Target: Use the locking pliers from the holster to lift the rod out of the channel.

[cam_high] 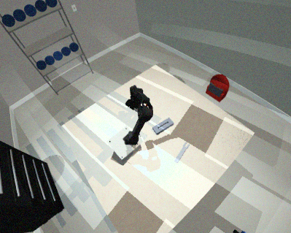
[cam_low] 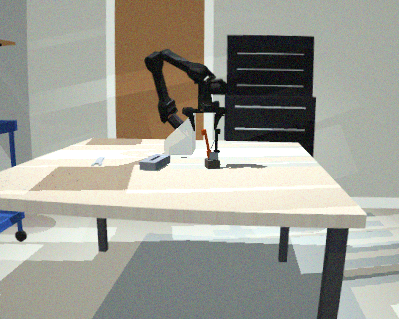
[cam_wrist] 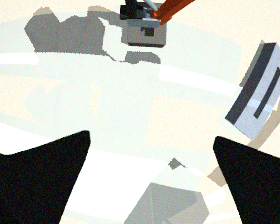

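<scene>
As the arm (cam_high: 138, 126) (cam_low: 159, 84) arches, its open hand (cam_high: 139, 105) (cam_low: 206, 129) (cam_wrist: 155, 141) points down.

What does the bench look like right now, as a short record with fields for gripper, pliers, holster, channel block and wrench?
gripper: open, nothing between the fingers, above the table
pliers: upright in the holster, one handle orange, one black
holster: small dark block on the table
channel block: grey, narrow slot in its top, beside the holster
wrench: lying flat, apart from the block
rod: cannot be made out
</scene>
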Controlling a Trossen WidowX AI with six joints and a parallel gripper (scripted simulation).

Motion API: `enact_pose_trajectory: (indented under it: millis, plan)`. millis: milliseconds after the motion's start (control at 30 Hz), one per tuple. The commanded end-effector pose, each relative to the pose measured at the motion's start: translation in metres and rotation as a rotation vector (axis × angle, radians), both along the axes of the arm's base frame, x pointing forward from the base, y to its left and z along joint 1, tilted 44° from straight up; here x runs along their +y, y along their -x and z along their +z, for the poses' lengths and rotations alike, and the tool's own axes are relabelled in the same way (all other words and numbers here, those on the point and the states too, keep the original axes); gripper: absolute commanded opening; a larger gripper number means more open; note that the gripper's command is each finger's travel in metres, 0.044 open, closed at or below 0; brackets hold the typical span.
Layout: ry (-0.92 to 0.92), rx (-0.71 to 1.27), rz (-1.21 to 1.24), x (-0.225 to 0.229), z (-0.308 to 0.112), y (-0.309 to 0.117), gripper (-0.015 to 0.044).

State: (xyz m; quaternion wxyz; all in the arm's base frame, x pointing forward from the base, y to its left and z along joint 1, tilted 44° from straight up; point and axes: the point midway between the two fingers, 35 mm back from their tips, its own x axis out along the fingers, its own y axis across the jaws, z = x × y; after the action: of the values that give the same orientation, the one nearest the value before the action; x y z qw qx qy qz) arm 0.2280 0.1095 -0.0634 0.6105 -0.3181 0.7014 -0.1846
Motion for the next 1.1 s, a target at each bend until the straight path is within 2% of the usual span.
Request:
enact_pose_trajectory:
  millis: [0, 1067]
  plan:
    - [0.006, 0.001, 0.001, 0.001, -0.004, -0.022, 0.044]
    - [0.006, -0.006, 0.001, 0.006, -0.025, -0.107, 0.044]
